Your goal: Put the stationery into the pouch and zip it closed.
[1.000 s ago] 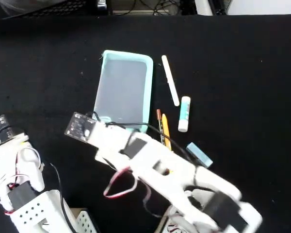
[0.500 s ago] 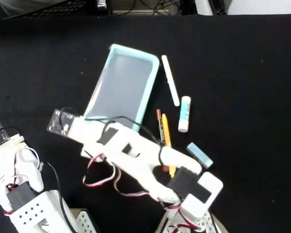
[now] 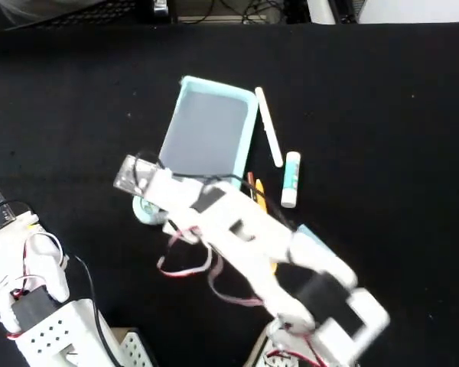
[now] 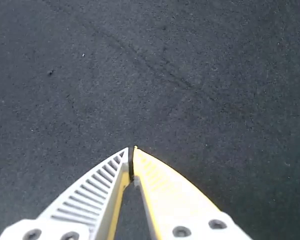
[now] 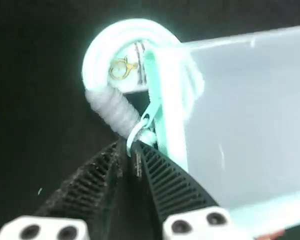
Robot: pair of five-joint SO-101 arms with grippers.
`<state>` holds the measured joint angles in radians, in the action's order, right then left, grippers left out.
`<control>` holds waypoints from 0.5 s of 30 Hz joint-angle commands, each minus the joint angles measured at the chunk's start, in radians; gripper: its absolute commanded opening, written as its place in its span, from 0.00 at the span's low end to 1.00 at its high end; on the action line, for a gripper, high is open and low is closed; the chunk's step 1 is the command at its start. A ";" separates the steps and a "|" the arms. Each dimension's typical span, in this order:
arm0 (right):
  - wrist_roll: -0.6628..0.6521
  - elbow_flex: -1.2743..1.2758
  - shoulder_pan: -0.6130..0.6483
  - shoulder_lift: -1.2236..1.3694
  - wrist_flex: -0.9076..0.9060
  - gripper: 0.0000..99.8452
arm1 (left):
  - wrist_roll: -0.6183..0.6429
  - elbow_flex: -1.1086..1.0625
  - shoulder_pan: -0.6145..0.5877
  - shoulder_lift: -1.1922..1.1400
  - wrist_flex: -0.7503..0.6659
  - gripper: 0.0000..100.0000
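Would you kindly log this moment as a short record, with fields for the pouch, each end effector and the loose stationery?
pouch: light-teal pouch lying flat on the black table
right arm: right end effector shut on the zipper pull at a corner of the pouch
left arm: left end effector shut, holding nothing, over bare table
stationery: white pen, glue stick and two pencils on the table beside the pouch
task state: stationery not yet in the pouch
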<state>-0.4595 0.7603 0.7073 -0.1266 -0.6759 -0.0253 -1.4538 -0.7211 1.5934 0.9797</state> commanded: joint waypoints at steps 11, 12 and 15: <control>-0.002 0.001 0.176 -0.182 -0.064 0.21 | 0.011 0.027 -0.001 0.008 -0.025 0.03; -0.005 -0.015 0.189 -0.154 -0.063 0.21 | 0.011 0.027 -0.001 0.008 -0.025 0.03; -0.009 -0.081 0.195 -0.048 -0.061 0.20 | 0.011 0.027 -0.001 0.008 -0.025 0.03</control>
<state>-0.4611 0.7725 0.8869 -0.2355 -0.7388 -0.0253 -1.4538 -0.7211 1.5934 0.9797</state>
